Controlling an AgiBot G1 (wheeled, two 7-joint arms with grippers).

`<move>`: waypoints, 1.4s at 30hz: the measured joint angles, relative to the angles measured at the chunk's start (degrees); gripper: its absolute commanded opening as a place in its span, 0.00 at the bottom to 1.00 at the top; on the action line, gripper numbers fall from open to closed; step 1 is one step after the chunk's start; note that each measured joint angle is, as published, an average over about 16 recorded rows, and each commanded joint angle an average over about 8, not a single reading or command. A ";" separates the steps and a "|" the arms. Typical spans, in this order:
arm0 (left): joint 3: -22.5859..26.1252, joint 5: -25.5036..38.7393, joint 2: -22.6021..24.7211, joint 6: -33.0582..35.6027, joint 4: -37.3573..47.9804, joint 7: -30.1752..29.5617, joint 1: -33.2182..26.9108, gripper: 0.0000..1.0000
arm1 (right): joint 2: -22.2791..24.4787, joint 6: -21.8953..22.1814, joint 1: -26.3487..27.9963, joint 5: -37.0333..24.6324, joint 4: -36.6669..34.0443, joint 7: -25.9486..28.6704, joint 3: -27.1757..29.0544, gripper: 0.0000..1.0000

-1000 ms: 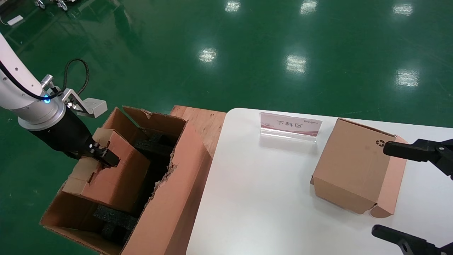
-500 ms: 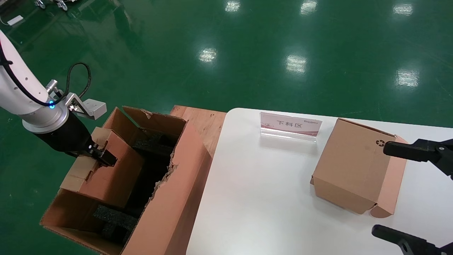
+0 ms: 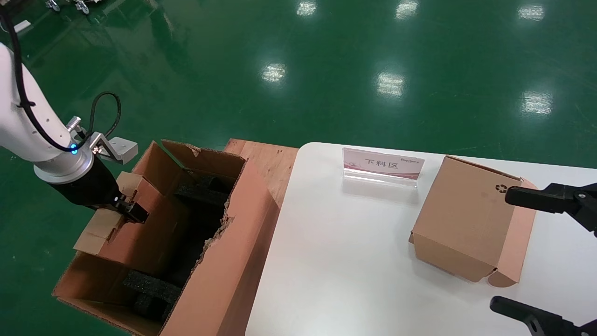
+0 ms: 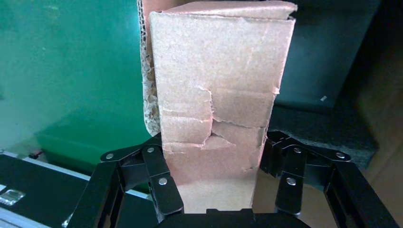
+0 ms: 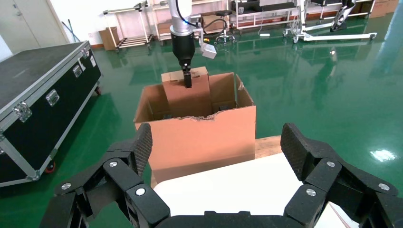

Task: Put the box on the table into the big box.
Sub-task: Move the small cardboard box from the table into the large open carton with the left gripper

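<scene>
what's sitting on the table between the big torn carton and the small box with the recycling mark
Only a clear acrylic sign stand, set toward the back of the white table; bare elsewhere between the boxes, head view.

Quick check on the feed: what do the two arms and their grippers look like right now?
Left arm: glossy white shell, silver wrist ring with a blue light, looped black cable, grey camera bracket, black left gripper. The right gripper is matte black too, with textured pads and silver rivets along its linkage fingers.
</scene>
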 measured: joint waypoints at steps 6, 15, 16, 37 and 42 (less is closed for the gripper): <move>0.53 1.43 0.56 -1.36 -0.06 -1.05 1.52 0.00 | 0.00 0.00 0.00 0.00 0.00 0.00 0.00 1.00; 1.16 3.10 1.35 -3.16 -0.30 -2.86 3.69 0.00 | 0.00 0.00 0.00 0.00 0.00 0.00 0.00 1.00; 1.22 3.23 1.43 -3.33 -0.33 -3.07 3.93 0.00 | 0.00 0.00 0.00 0.00 0.00 0.00 0.00 1.00; 2.06 4.39 2.30 -5.90 -0.14 -6.75 8.85 0.92 | 0.00 0.00 0.00 0.00 0.00 0.00 0.00 1.00; 2.15 4.44 2.39 -6.10 0.05 -7.19 9.40 1.00 | 0.00 0.00 0.00 0.00 0.00 0.00 0.00 1.00</move>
